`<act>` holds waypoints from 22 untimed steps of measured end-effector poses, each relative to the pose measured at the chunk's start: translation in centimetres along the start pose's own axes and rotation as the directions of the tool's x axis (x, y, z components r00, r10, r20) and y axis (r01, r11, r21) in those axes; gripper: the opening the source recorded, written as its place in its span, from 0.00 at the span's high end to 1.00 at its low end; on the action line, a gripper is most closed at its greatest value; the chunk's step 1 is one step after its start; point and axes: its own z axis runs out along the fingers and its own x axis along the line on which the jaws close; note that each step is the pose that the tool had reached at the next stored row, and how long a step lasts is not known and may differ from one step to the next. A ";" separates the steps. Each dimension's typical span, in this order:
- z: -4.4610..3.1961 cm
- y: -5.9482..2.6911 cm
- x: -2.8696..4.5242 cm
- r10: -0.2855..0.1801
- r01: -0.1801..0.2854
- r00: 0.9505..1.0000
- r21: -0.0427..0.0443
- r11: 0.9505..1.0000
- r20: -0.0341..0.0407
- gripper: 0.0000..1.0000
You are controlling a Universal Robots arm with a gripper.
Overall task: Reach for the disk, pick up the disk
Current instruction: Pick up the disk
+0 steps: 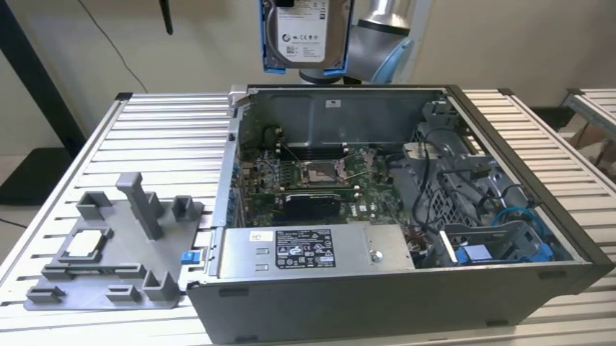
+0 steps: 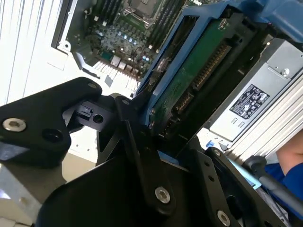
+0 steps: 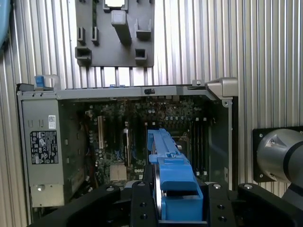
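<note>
- Black gripper (image 2: 156,142) links crowd the near edge in both wrist views; its fingers (image 3: 144,198) are pressed against the two sides of the disk (image 1: 303,36), pinching it.
- Below, the open computer case (image 1: 539,231) lies on its side on the slatted metal table (image 1: 159,137), the biggest thing in the exterior view, with the green motherboard (image 1: 318,176) bare inside.
- Along the case's near wall sits the silver power supply (image 1: 308,249) with its printed label.
- Beside the case, toward the exterior view's left, rests a grey fixture plate (image 1: 106,259) with upright posts, and a small square silver chip (image 1: 85,241) lies in one of its recesses.
- Held up high above the far edge of the case, the disk hangs upright, label facing the exterior camera, its blue bracket (image 3: 177,189) framing it, clear of the case.
- Inside the case, toward the exterior view's right, a blue plastic part (image 1: 477,256) sits in the drive bay.
</note>
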 end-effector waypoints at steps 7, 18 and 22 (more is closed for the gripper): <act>0.00 -0.19 -0.02 0.000 0.000 1.000 0.000 1.000 0.000 1.00; 0.14 -3.42 -0.22 0.000 0.000 1.000 0.000 1.000 0.001 1.00; 0.17 -4.77 -0.30 0.000 0.000 1.000 0.000 1.000 0.001 1.00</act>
